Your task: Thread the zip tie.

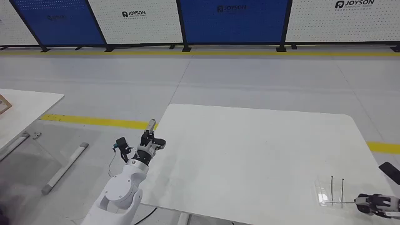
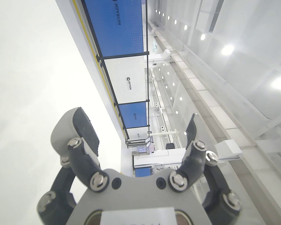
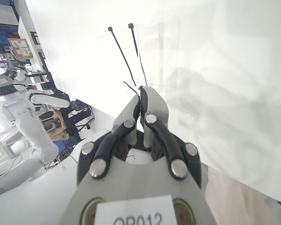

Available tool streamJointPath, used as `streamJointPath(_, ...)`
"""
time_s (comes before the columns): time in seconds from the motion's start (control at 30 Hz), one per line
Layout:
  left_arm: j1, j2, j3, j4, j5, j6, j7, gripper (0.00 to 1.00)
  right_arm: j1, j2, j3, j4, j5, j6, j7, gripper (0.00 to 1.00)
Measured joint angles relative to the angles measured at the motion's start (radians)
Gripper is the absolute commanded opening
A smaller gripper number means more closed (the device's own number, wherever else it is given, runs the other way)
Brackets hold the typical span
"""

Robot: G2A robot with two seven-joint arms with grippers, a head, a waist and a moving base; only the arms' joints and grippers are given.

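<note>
From the open left gripper (image 2: 140, 127) at the left edge to the clear plastic holder (image 1: 325, 197) near the right front corner, the flat white table (image 1: 250, 156) gives broad passage. Two thin black zip ties (image 3: 123, 54) sit in that holder. The right gripper (image 3: 140, 92) is clamped on a third zip tie, crowding the corner.

Matt white table (image 1: 250, 156), black plastic zip ties (image 3: 121, 56), clear glossy holder (image 3: 160, 47), ribbed black pads (image 2: 86, 127) of left tool (image 2: 135, 114)
</note>
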Motion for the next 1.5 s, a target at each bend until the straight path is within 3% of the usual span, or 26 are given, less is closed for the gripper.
streamJointPath(0.23, 0.000, 0.000, 0.000, 0.000, 0.000, 0.000, 0.000, 1.00, -0.059, 0.003, 0.088, -0.015, 0.078, -0.024, -0.046, 0.00)
streamJointPath(0.47, 0.000, 0.000, 0.000, 0.000, 0.000, 0.000, 0.000, 1.00, -0.178, -0.001, 0.227, -0.022, 0.247, -0.141, -0.074, 0.00)
streamJointPath(1.07, 0.000, 0.000, 0.000, 0.000, 0.000, 0.000, 0.000, 1.00, -0.182, -0.001, 0.227, -0.024, 0.257, -0.146, -0.071, 0.00)
streamJointPath(1.2, 0.000, 0.000, 0.000, 0.000, 0.000, 0.000, 0.000, 1.00, -0.184, -0.006, 0.222, -0.044, 0.298, -0.172, -0.102, 0.00)
streamJointPath(1.33, 0.000, 0.000, 0.000, 0.000, 0.000, 0.000, 0.000, 1.00, -0.183, -0.009, 0.231, -0.088, 0.356, -0.180, -0.108, 0.00)
streamJointPath(1.5, 0.000, 0.000, 0.000, 0.000, 0.000, 0.000, 0.000, 1.00, -0.172, -0.011, 0.180, -0.215, 0.331, -0.100, -0.128, 0.00)
